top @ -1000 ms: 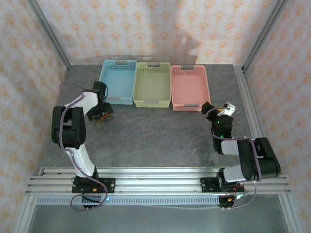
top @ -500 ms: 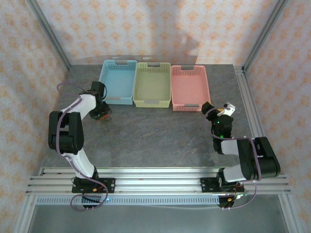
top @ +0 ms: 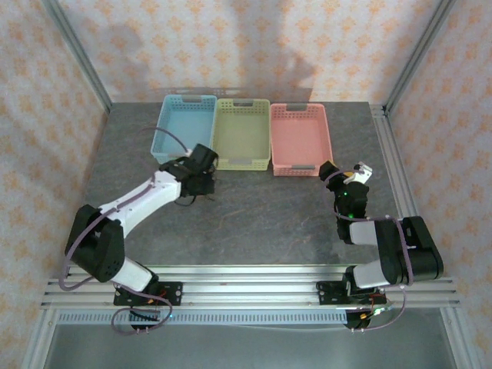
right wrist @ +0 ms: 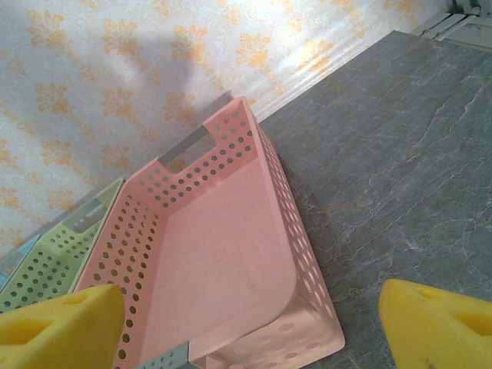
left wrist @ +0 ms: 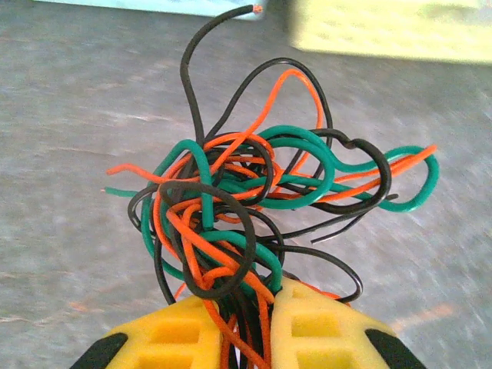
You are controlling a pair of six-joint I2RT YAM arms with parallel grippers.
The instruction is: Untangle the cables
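The cables (left wrist: 246, 192) are a knotted bundle of thin orange, green and black wires, hanging just above the grey table. My left gripper (left wrist: 246, 323) is shut on the bundle's lower strands, which run between its yellow pads. In the top view the left gripper (top: 201, 178) sits in front of the blue and green baskets, with the cables (top: 188, 200) trailing below it. My right gripper (top: 344, 172) stands open by the pink basket's near right corner. Its yellow fingertips (right wrist: 61, 323) are wide apart with nothing between them.
Three perforated baskets stand side by side at the back: blue (top: 184, 131), green (top: 241, 134) and pink (top: 300, 138). The pink basket (right wrist: 207, 254) lies right ahead of the right gripper. Metal frame rails run along the table's right side (top: 392, 165).
The left gripper has shut on the cable bundle and swung right, from beside the blue basket's left corner to in front of the blue and green baskets. The right arm has stayed still.
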